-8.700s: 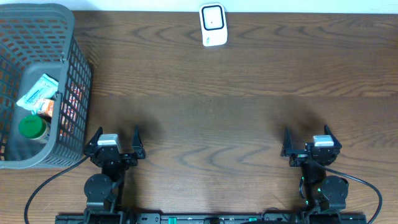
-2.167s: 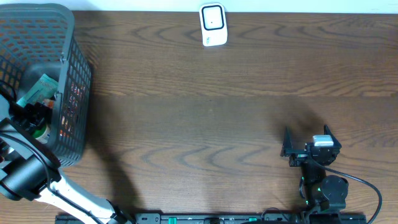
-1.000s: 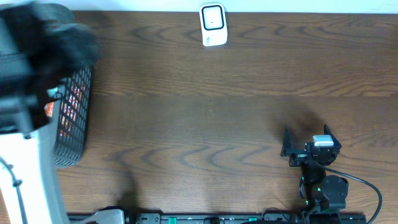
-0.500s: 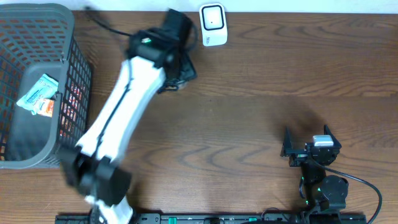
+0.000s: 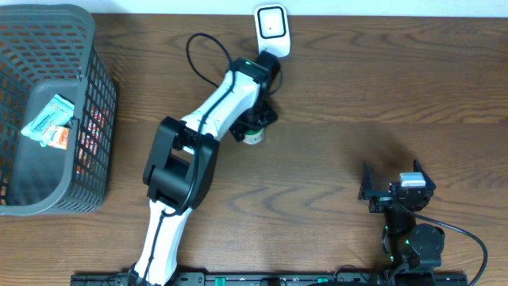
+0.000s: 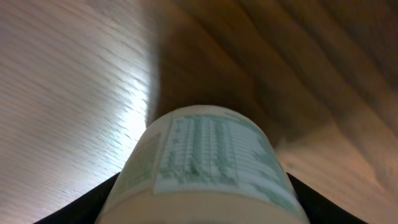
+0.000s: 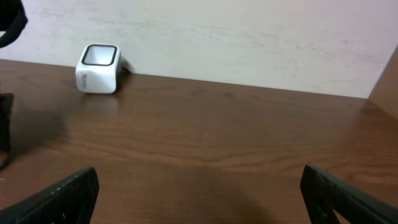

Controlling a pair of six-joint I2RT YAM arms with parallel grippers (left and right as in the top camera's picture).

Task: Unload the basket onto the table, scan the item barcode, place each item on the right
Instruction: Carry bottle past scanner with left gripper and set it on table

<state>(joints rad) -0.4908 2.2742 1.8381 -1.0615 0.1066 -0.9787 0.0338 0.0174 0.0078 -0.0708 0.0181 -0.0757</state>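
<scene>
White bottle (image 6: 205, 168) in left tool (image 5: 255, 127), near scanner (image 5: 271, 28)

- Soft, even light is falling on the table (image 5: 333, 95) in the overhead view, casting only faint shadows.
- Glare is whitening the tabletop in the left wrist view.
- The bottle (image 6: 205, 168) is blurring close to that lens.

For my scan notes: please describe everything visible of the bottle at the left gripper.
The bottle is round, plastic by its look, with a white label bearing a fine green table. The left gripper is opening around it, close in front of the white scanner. No barcode shows.
</scene>
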